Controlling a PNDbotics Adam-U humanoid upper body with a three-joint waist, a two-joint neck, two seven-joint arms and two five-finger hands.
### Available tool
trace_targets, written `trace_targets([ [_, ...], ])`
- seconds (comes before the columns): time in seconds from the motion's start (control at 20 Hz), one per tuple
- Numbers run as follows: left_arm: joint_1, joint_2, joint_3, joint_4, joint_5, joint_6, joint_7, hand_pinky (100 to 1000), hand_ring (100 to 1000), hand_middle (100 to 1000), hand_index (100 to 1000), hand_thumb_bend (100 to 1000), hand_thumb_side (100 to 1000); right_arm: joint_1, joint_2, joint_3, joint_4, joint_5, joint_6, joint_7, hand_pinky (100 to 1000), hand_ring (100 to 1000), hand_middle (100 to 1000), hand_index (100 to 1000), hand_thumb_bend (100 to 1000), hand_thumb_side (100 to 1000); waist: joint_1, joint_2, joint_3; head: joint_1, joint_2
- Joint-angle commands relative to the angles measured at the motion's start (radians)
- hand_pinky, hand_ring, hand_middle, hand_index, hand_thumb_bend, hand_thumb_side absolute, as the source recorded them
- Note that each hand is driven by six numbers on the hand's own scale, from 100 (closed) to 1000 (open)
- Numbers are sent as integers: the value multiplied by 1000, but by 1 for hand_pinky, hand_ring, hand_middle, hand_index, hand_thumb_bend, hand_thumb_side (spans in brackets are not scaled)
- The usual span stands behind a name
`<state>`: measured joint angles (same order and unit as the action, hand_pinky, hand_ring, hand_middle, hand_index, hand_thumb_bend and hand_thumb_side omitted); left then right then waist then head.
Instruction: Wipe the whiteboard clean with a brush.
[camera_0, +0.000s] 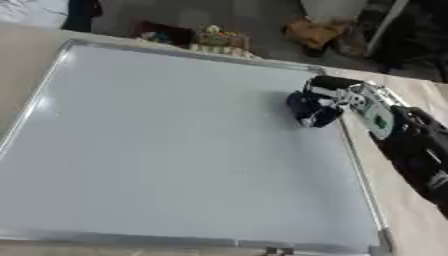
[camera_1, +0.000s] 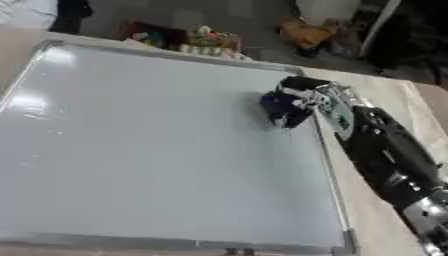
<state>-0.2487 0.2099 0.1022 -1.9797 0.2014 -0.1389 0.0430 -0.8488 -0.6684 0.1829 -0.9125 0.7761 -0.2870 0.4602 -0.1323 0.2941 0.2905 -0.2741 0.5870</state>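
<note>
Large rectangular whiteboard with silver metal frame (camera_0: 175, 145): lies flat, covering most of the beige tabletop (camera_0: 411, 220), surface blank. Dark blue brush (camera_0: 308, 109): pressed on the board near its far right corner, just inside the right frame edge. Black right hand (camera_0: 337, 96): fingers curled round the brush. Left hand: out of sight.

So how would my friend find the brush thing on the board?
Look at the big whiteboard that fills the table. Go to its right edge, near the far corner, where the robot's black right hand reaches in. The brush is the dark blue lump under that hand, the only thing on the board.
</note>
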Motion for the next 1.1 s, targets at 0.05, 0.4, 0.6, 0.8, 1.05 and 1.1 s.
trace_targets([
  [0.05, -7, 7, 6, -14, 4, 4, 0, 428, 476, 420, 619, 100, 955, 4, -25, 19, -36, -33, -1, 22, 685, 554, 217, 381, 100, 174, 4, -18, -1, 4, -3],
  [0.4, -10, 8, 6, -14, 4, 9, 0, 429, 476, 420, 619, 100, 955, 19, -34, 53, -109, -85, 2, 56, 686, 552, 216, 380, 100, 171, 0, -19, -3, 11, -5],
  [0.6, -12, 8, 5, -14, 5, 11, 0, 429, 477, 420, 619, 100, 955, 26, -40, 72, -151, -105, 4, 72, 684, 550, 215, 379, 100, 168, -2, -19, -4, 17, -7],
  [0.8, -13, 8, 5, -15, 5, 12, 0, 430, 476, 420, 619, 100, 956, 33, -46, 89, -196, -123, 6, 81, 684, 547, 212, 379, 100, 163, -3, -18, -4, 20, -10],
  [1.05, -14, 8, 4, -15, 5, 14, 0, 430, 476, 420, 619, 100, 956, 41, -56, 110, -257, -134, 13, 84, 680, 548, 213, 378, 100, 171, -5, -17, -3, 23, -12],
  [1.1, -14, 8, 4, -15, 5, 14, 0, 430, 476, 420, 618, 100, 956, 43, -57, 112, -263, -132, 15, 84, 680, 548, 214, 378, 100, 172, -5, -17, -2, 23, -12],
])
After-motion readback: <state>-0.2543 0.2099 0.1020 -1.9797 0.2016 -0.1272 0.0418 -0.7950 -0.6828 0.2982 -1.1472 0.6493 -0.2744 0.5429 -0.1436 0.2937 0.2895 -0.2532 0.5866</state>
